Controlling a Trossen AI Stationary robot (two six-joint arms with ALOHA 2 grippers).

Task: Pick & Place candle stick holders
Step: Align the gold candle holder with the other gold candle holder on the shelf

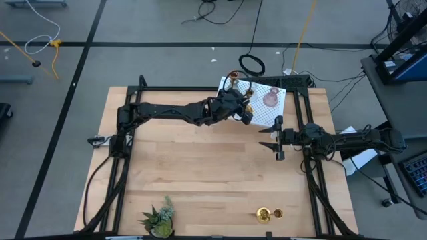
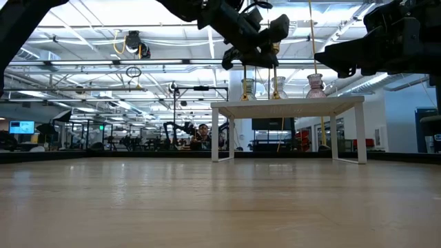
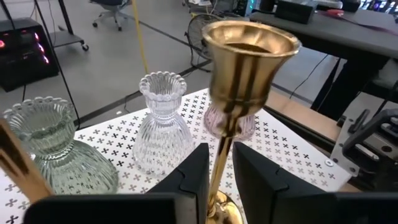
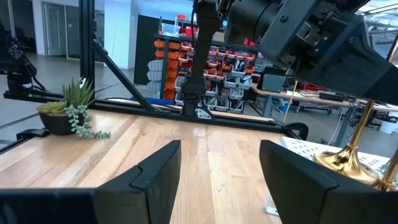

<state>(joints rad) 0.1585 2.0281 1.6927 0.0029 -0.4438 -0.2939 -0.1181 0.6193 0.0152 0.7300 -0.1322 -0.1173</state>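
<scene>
- Gold candle holder [image 3: 249,68]: upright on the white perforated rack [image 1: 275,110], its thin stem running down between the left hand's [image 3: 217,180] fingers; round base just below the hand.
- Left hand: over the rack at the far side of the tabletop [image 1: 200,173]; fingers straddle the stem w/ a slim gap each side, so loosened, not clenched. Can't tell if a finger touches the stem.
- Clear glass holder [image 3: 161,121]: just beyond the left hand, standing on the rack, apart from the stem.
- Grey-green glass holder [image 3: 53,146]: beside the clear one, also on the rack.
- Pink glass holder [image 1: 269,99]: behind the gold cup seen from the left hand; mostly hidden in the wrist view.
- Second gold stem [image 3: 22,168]: slants past close to the left hand's camera; only part shows.
- Right hand [image 1: 275,139]: beside the rack, near the left hand, fingers spread wide, nothing between them.
- Another gold holder [image 1: 268,214]: lying on its side at the near edge of the tabletop, well apart from both hands.
- Small green plant [image 1: 159,219]: near edge too, well away from the hands.
</scene>
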